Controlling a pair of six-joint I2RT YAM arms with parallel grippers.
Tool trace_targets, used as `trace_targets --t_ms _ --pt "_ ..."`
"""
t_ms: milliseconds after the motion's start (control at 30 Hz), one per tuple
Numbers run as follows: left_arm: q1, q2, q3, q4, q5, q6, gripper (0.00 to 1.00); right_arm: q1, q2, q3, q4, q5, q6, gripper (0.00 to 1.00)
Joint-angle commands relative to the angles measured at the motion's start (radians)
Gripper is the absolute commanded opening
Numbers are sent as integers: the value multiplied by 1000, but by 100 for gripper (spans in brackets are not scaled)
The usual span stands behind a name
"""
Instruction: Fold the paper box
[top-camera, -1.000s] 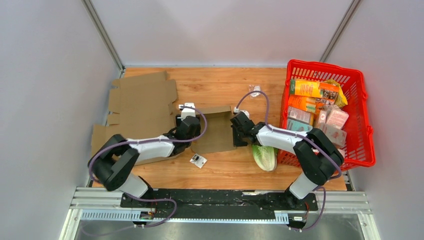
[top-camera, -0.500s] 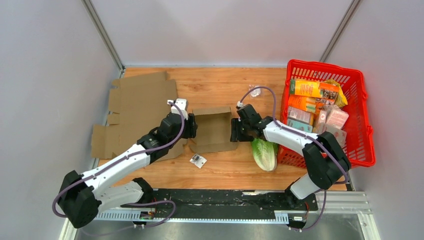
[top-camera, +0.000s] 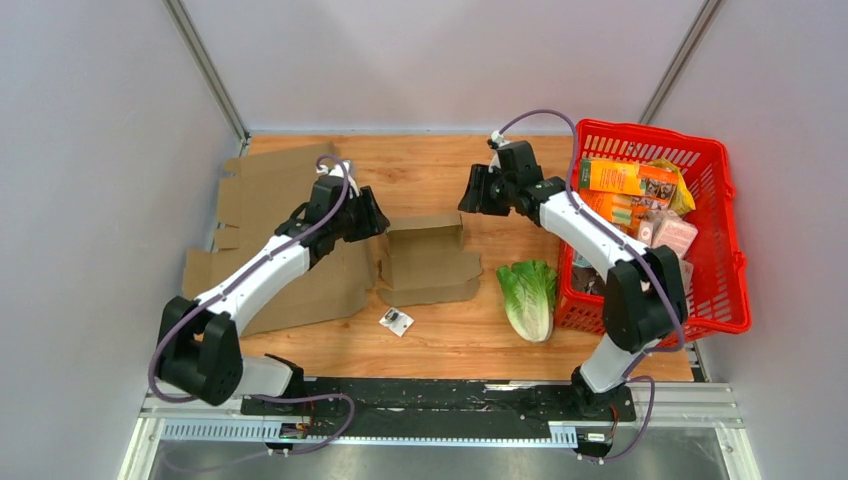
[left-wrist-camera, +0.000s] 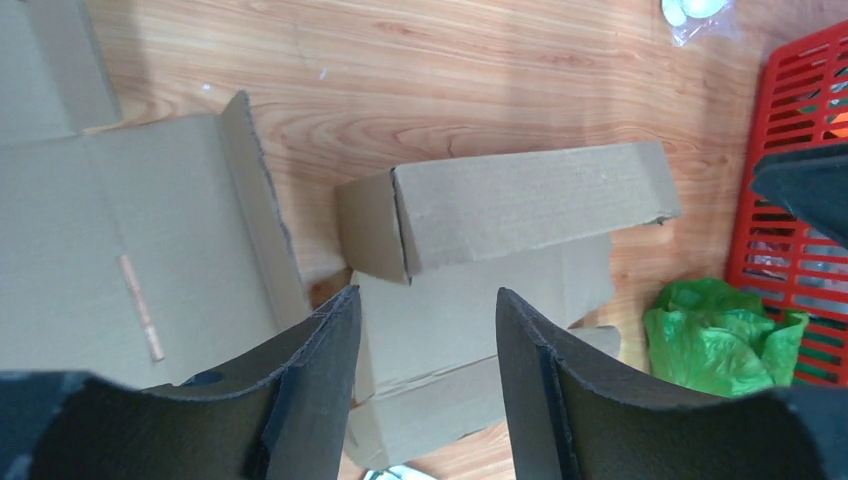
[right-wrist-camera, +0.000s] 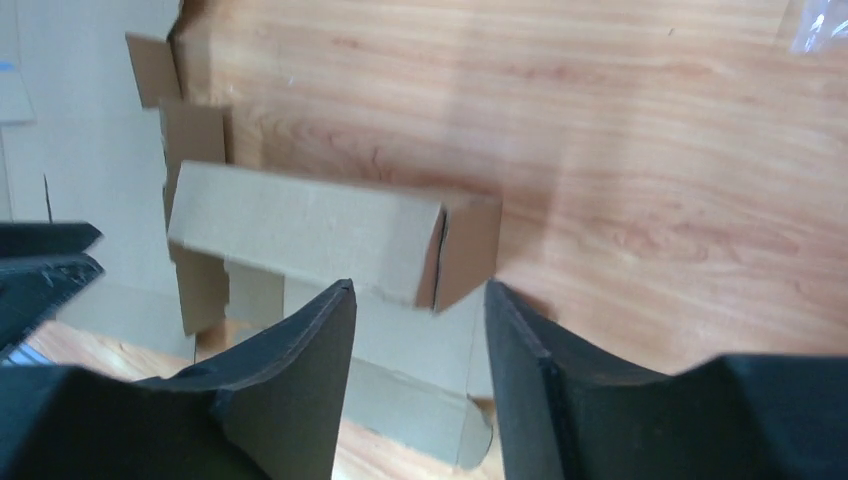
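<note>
**A:** Where's the box (top-camera: 428, 262)?

**B:** Mid table (top-camera: 440, 345), btw the 2 arms. Its left edge is right by the flat card (top-camera: 285, 200). Maybe touching, can't tell. The lettuce (top-camera: 528, 297) is near on the right, not touching.

**A:** Is it done?

**B:** No. The far wall stands up w/ end flaps bent in. The near flap lies flat.

**A:** Anybody holding it?

**B:** Nope. The left gripper (top-camera: 372, 215) is spread apart w/ nothing in it, up by the box's far left corner. The right gripper (top-camera: 468, 192) is apart too and empty, up past the far right corner.

**A:** Is it heavy?

**B:** I think v. light. It's thin card, stiff on the flat bits and bendy at the fold lines. It'll prob slide on the smooth wood if pushed from 1 side only.

**A:** So where to grab?

**B:** I'd pinch a flap by its free edge, near the middle, and bend it on the crease. The other arm should press the bottom or hold the far wall so the box won't slide. Don't squeeze hard, card dents easy.
</note>
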Motion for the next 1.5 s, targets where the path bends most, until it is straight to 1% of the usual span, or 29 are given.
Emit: trace_targets --t_ms 0,67,200,300,333,433,533,567,633,700,733,800,833,867,900,933,967,1000,1033,1067,1100,1133,1200,1233,1300,1333,1400,1433,1467 --pt "40 124 82 18 162 -59 58 -27 108 115 15 -99 -46 51" --pt "47 175 106 20 176 -58 57 -29 153 129 14 -116 -52 50" --pt "52 209 117 41 180 -44 58 -29 182 125 44 -147 -61 50" --pt "52 229 117 41 193 -40 57 -29 184 91 58 -142 -58 46" --pt "52 233 108 43 190 -37 56 -29 182 65 66 -132 -61 45" --pt "52 247 73 66 179 -41 49 -30 167 19 112 -136 -58 40" --pt "52 264 53 77 168 -35 42 -32 162 -30 156 -139 -57 30" --pt "52 269 47 83 165 -36 39 -32 162 -45 164 -139 -58 23" --pt "54 267 36 92 167 -32 37 -34 164 -58 184 -136 -57 19" --pt "54 258 37 89 174 -21 38 -35 158 -58 184 -148 -57 22" --pt "55 250 40 83 190 -15 40 -35 141 -55 178 -156 -55 33" --pt "54 207 37 80 203 6 49 -35 112 -49 144 -150 -55 44" --pt "55 186 22 83 200 17 53 -35 80 -45 121 -121 -57 58" --pt "54 128 11 80 194 31 59 -35 61 -41 91 -103 -61 62" --pt "54 94 -1 78 185 63 61 -30 44 -44 30 -83 -76 67" --pt "54 59 -22 59 156 78 66 -24 5 -50 -3 -26 -86 76" --pt "54 -14 -27 33 139 98 68 2 -14 -56 -37 12 -98 78" --pt "46 -50 -33 11 124 141 68 22 -34 -67 -99 60 -109 81" --pt "37 -85 -48 -26 83 163 68 44 -54 -88 -126 142 -109 84" --pt "20 -146 -55 -40 57 183 68 86 -93 -105 -158 164 -103 85" --pt "-15 -168 -61 -52 30 228 67 106 -114 -122 -167 174 -87 86" --pt "-108 -184 -67 -69 -14 253 65 124 -132 -169 -169 171 -61 86" --pt "-237 -193 -70 -80 -114 308 58 140 -198 -228 -146 149 -5 85" --pt "-324 -192 -90 -75 -184 309 53 141 -218 -267 -125 137 71 81" --pt "-357 -224 -151 -11 -206 260 53 152 -232 -366 -21 128 132 73" --pt "-362 -245 -243 108 -173 237 53 161 -220 -378 -3 134 158 70" --pt "-371 -290 -309 201 -142 198 57 190 -176 -392 20 172 192 69" --pt "-380 -291 -326 227 -142 203 59 197 -160 -389 20 212 193 68" --pt "-412 -282 -323 226 -146 218 61 201 -139 -388 23 209 190 67"
